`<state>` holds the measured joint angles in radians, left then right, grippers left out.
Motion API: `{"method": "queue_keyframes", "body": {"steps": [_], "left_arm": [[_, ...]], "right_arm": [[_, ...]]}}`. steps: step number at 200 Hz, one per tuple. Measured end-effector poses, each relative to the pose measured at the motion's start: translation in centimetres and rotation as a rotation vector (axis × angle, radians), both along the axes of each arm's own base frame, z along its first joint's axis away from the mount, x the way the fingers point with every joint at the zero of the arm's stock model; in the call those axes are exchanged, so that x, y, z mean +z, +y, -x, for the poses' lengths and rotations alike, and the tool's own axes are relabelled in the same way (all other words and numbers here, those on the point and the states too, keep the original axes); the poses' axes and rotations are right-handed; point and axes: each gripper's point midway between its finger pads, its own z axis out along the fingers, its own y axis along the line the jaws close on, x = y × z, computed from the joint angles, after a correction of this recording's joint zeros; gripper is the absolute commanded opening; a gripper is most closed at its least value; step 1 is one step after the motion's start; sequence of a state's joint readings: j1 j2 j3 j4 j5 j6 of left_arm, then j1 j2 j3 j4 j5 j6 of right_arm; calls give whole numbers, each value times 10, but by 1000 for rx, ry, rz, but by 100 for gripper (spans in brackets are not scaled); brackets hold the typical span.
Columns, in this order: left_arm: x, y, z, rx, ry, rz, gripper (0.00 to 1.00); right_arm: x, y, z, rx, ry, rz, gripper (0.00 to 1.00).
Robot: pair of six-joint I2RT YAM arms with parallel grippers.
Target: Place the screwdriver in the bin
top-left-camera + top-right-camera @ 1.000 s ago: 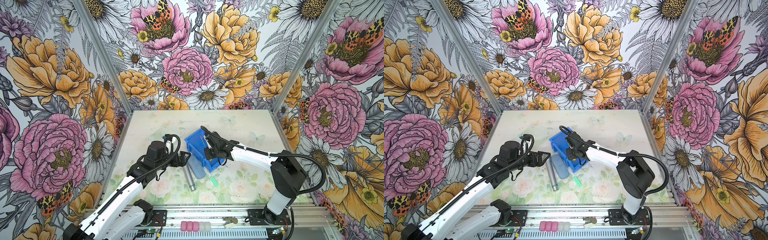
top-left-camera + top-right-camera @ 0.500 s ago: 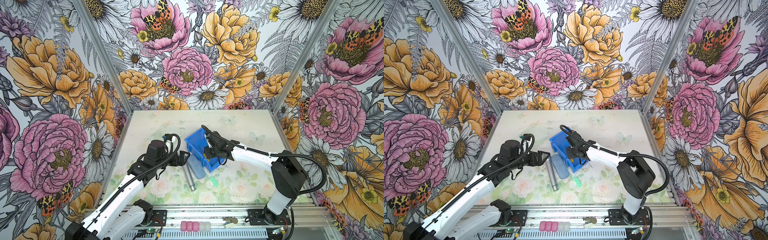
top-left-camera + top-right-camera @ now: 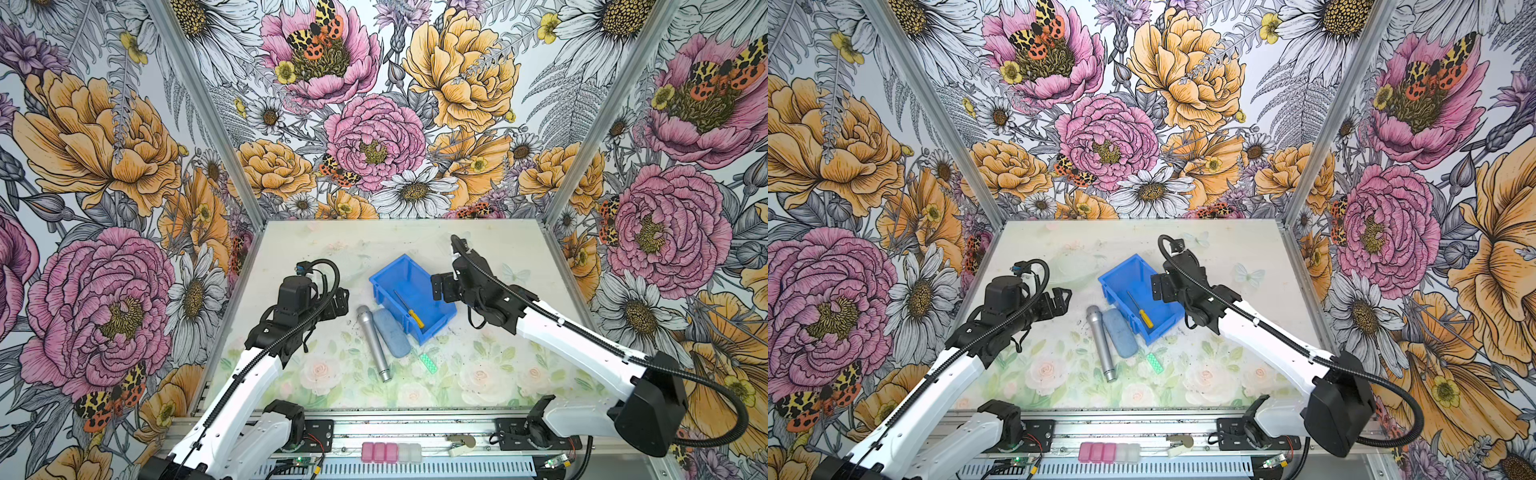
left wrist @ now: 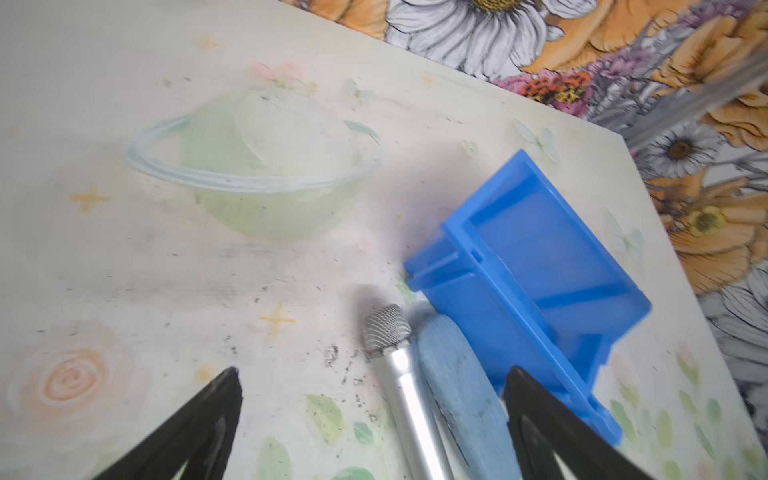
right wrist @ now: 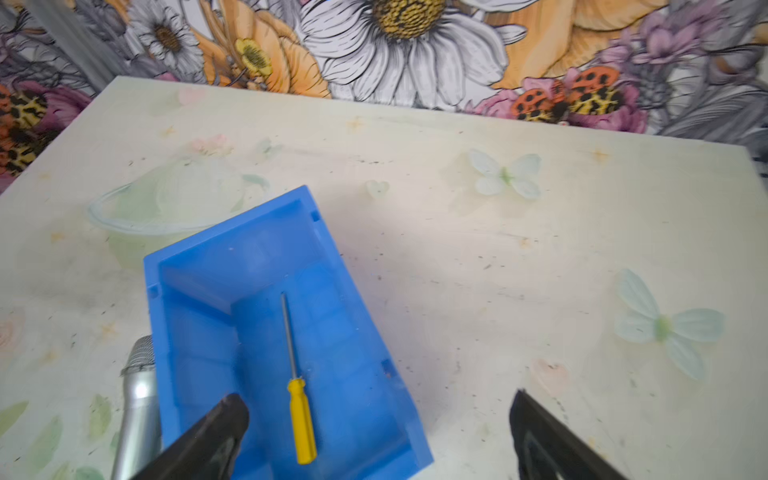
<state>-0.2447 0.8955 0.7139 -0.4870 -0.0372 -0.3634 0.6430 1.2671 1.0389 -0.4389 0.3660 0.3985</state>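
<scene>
The screwdriver (image 3: 417, 319) (image 3: 1146, 318) (image 5: 302, 419), yellow handle and thin dark shaft, lies flat on the floor of the blue bin (image 3: 390, 276) (image 3: 1121, 278) (image 5: 199, 332) (image 4: 519, 249). It is free of both grippers. My right gripper (image 3: 439, 287) (image 3: 1160, 286) (image 5: 376, 399) hangs above the bin's right wall, jaws wide open and empty. In the right wrist view one finger is over the bin and the other over bare table. My left gripper (image 3: 340, 301) (image 3: 1061, 299) (image 4: 372, 372) is open and empty, left of the bin, near the head of a microphone.
A silver microphone (image 3: 374, 345) (image 3: 1102, 345) (image 4: 399, 374) and a grey-blue oblong pad (image 3: 390, 332) (image 3: 1120, 332) (image 4: 453, 374) lie against the bin's left side. A small green perforated strip (image 3: 428, 363) (image 3: 1154, 362) sits in front of the bin.
My right gripper went from shut to wide open and drew back to the right off the bin. The screwdriver now lies loose inside the bin. The left arm drew back to the left, away from the microphone's head.
</scene>
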Motion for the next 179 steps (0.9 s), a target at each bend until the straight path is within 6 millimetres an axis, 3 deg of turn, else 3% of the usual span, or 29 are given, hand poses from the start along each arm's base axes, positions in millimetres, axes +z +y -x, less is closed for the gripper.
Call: {"method": "queue_keyframes", "body": {"steps": [20,39,61,75,88,108,155,179], "left_arm": [[1,33,-9,147,-43,-81,99],[-6,63,-16,263,-92,-141,99],[-38,92,-19,354,-113,-225,99],[-58,103,-20,381,-109,-273,99],[-71,112,-24,398,-104,-311,99],[-74,119,-40,414,-125,-351,99],[-70,125,-73,422,-237,-385,99],[-70,122,-86,402,-298,-381,99]], "right_arm": [[13,-61,-5,-190,-73,32,99],[9,-119,-7,-374,-104,60,99],[-19,-187,-7,-588,-94,102,100],[-46,-214,-5,-665,-78,125,100],[-69,-226,-5,-681,-59,146,100],[-96,-231,-13,-649,-41,179,100],[-104,-230,-50,-560,-128,199,100],[-113,-233,-56,-534,-170,177,100]]}}
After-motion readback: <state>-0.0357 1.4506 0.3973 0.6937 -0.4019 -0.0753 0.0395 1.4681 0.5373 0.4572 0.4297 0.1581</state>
